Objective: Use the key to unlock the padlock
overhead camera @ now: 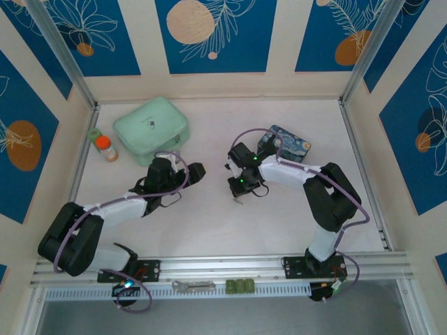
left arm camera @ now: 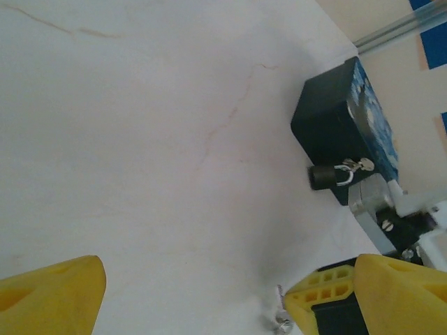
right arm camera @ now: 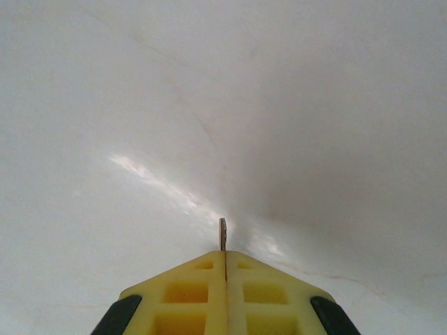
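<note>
The padlock (left arm camera: 330,176), dark with a thin silvery shackle, hangs at the front of the blue starry-night tin (left arm camera: 340,122) (overhead camera: 285,143). My right gripper (right arm camera: 225,255) (overhead camera: 239,192) is shut on the key (right arm camera: 223,234), whose thin blade sticks out past the fingertips just above the white table. From above, the key (overhead camera: 237,203) shows as a small speck under that gripper, in front of the tin and to its left. My left gripper (left arm camera: 227,293) (overhead camera: 192,172) stands open, with nothing between its fingers, left of the right gripper and facing the tin. A silvery glint of the key (left arm camera: 281,322) lies beside its right finger.
A mint-green pouch (overhead camera: 151,127) lies at the back left, with an orange-capped bottle (overhead camera: 106,148) and a green one (overhead camera: 94,134) beside it. A flat grey metal bar (overhead camera: 193,285) and a green block (overhead camera: 239,286) rest on the front rail. Walls enclose the table.
</note>
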`<act>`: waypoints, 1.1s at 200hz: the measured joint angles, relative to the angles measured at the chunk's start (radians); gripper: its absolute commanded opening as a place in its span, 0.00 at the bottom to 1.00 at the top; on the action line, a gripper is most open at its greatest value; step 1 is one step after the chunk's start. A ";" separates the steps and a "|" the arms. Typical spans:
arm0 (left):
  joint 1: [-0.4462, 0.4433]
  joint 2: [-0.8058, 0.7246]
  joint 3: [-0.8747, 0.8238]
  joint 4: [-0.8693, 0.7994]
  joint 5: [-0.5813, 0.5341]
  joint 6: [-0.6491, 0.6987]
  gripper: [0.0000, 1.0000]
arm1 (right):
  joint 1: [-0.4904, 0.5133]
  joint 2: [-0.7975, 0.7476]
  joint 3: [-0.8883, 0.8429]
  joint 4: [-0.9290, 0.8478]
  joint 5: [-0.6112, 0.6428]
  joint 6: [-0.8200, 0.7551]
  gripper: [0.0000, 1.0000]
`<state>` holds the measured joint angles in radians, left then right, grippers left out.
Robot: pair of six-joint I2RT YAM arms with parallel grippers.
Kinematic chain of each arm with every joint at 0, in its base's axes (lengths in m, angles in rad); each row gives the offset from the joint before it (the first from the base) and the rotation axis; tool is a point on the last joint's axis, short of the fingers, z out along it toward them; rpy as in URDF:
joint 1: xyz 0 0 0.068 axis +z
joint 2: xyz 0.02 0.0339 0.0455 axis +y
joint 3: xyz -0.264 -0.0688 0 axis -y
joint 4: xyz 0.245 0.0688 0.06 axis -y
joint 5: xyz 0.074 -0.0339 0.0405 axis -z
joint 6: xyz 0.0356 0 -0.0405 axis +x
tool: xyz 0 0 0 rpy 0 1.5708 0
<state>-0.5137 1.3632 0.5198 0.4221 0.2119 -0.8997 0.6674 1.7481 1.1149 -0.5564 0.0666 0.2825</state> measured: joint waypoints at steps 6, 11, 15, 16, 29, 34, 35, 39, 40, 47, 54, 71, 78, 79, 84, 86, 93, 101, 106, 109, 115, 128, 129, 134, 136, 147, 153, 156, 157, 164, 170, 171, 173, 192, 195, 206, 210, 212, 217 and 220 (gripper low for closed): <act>-0.013 0.010 0.001 0.009 0.000 -0.014 0.91 | -0.001 -0.002 -0.003 0.020 -0.013 0.011 0.00; -0.024 0.018 0.001 0.014 0.000 -0.026 0.91 | -0.002 -0.002 -0.005 0.036 -0.024 0.019 0.00; -0.033 0.024 0.001 0.020 -0.003 -0.036 0.91 | -0.002 -0.002 -0.008 0.047 -0.032 0.024 0.00; -0.037 0.028 0.001 0.022 -0.003 -0.040 0.91 | -0.002 -0.002 -0.009 0.051 -0.034 0.027 0.00; -0.068 0.055 0.001 0.043 -0.014 -0.074 0.91 | -0.002 -0.002 -0.022 0.084 -0.056 0.045 0.00; -0.079 0.067 0.001 0.052 -0.019 -0.090 0.91 | -0.002 -0.002 -0.029 0.097 -0.064 0.052 0.00; -0.080 0.069 0.001 0.054 -0.020 -0.092 0.91 | -0.002 -0.002 -0.030 0.099 -0.064 0.053 0.00; -0.089 0.081 0.001 0.065 -0.023 -0.103 0.91 | -0.002 -0.002 -0.036 0.107 -0.069 0.061 0.00; -0.092 0.085 0.001 0.069 -0.025 -0.108 0.91 | -0.002 -0.002 -0.037 0.108 -0.071 0.062 0.00; -0.106 0.110 0.002 0.091 -0.032 -0.130 0.90 | -0.002 -0.002 -0.047 0.124 -0.078 0.069 0.00; -0.119 0.142 0.003 0.121 -0.036 -0.157 0.88 | -0.002 -0.002 -0.056 0.136 -0.085 0.077 0.00; -0.145 0.235 0.009 0.201 -0.037 -0.225 0.83 | -0.002 -0.002 -0.085 0.177 -0.105 0.091 0.00; -0.152 0.275 0.013 0.237 -0.037 -0.251 0.81 | -0.002 -0.002 -0.099 0.195 -0.113 0.095 0.00; -0.153 0.282 0.013 0.245 -0.037 -0.251 0.81 | -0.002 -0.002 -0.100 0.196 -0.113 0.096 0.00; -0.156 0.299 0.014 0.273 -0.038 -0.268 0.80 | -0.002 -0.003 -0.111 0.209 -0.120 0.098 0.00; -0.156 0.300 0.014 0.283 -0.039 -0.273 0.79 | -0.002 -0.003 -0.116 0.215 -0.123 0.101 0.00; -0.156 0.321 0.021 0.325 -0.037 -0.294 0.77 | -0.003 -0.005 -0.131 0.230 -0.131 0.106 0.00; -0.158 0.348 0.031 0.364 -0.036 -0.312 0.77 | -0.006 -0.009 -0.149 0.251 -0.147 0.111 0.00; -0.158 0.360 0.033 0.384 -0.036 -0.326 0.77 | -0.009 -0.012 -0.159 0.259 -0.156 0.113 0.00; -0.158 0.366 0.033 0.396 -0.036 -0.328 0.77 | -0.010 -0.016 -0.166 0.267 -0.163 0.115 0.00; -0.158 0.370 0.032 0.409 -0.036 -0.335 0.77 | -0.014 -0.023 -0.180 0.280 -0.177 0.117 0.00; -0.158 0.366 0.032 0.427 -0.037 -0.340 0.78 | -0.031 -0.050 -0.206 0.303 -0.211 0.123 0.00; -0.158 0.365 0.032 0.428 -0.037 -0.340 0.78 | -0.033 -0.054 -0.209 0.304 -0.214 0.123 0.00; -0.158 0.358 0.032 0.431 -0.037 -0.334 0.78 | -0.044 -0.067 -0.216 0.313 -0.230 0.126 0.00; -0.157 0.354 0.032 0.431 -0.037 -0.334 0.78 | -0.046 -0.071 -0.219 0.316 -0.234 0.127 0.00; -0.154 0.324 0.032 0.422 -0.035 -0.315 0.78 | -0.073 -0.101 -0.233 0.341 -0.275 0.131 0.00; -0.150 0.303 0.032 0.417 -0.033 -0.302 0.77 | -0.089 -0.120 -0.240 0.357 -0.300 0.135 0.00; -0.148 0.292 0.033 0.414 -0.030 -0.296 0.77 | -0.095 -0.127 -0.243 0.364 -0.311 0.137 0.00; -0.147 0.286 0.033 0.414 -0.029 -0.294 0.77 | -0.097 -0.129 -0.243 0.365 -0.313 0.138 0.00; -0.140 0.261 0.033 0.411 -0.021 -0.277 0.75 | -0.115 -0.149 -0.248 0.380 -0.341 0.139 0.00; -0.136 0.244 0.033 0.411 -0.011 -0.265 0.75 | -0.126 -0.161 -0.249 0.389 -0.360 0.142 0.00; -0.134 0.240 0.033 0.411 -0.010 -0.263 0.74 | -0.129 -0.164 -0.249 0.391 -0.365 0.141 0.00; -0.132 0.235 0.033 0.411 -0.006 -0.257 0.74 | -0.134 -0.167 -0.249 0.394 -0.372 0.142 0.00; -0.108 0.213 0.033 0.435 0.035 -0.232 0.69 | -0.172 -0.193 -0.249 0.431 -0.437 0.145 0.00; -0.104 0.213 0.033 0.441 0.042 -0.226 0.69 | -0.178 -0.195 -0.249 0.435 -0.447 0.146 0.00; -0.092 0.214 0.033 0.463 0.072 -0.223 0.66 | -0.197 -0.201 -0.249 0.449 -0.491 0.149 0.00; -0.089 0.216 0.033 0.475 0.084 -0.219 0.64 | -0.203 -0.202 -0.249 0.452 -0.503 0.150 0.00; -0.087 0.216 0.033 0.482 0.090 -0.221 0.64 | -0.206 -0.202 -0.249 0.455 -0.511 0.151 0.00; -0.085 0.217 0.033 0.495 0.103 -0.219 0.63 | -0.213 -0.203 -0.249 0.461 -0.527 0.153 0.00; -0.084 0.218 0.033 0.504 0.111 -0.219 0.63 | -0.218 -0.203 -0.249 0.464 -0.538 0.153 0.00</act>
<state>-0.5972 1.5814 0.5526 0.9264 0.3225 -1.1191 0.4496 1.5455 0.8661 -0.0925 -0.4713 0.4351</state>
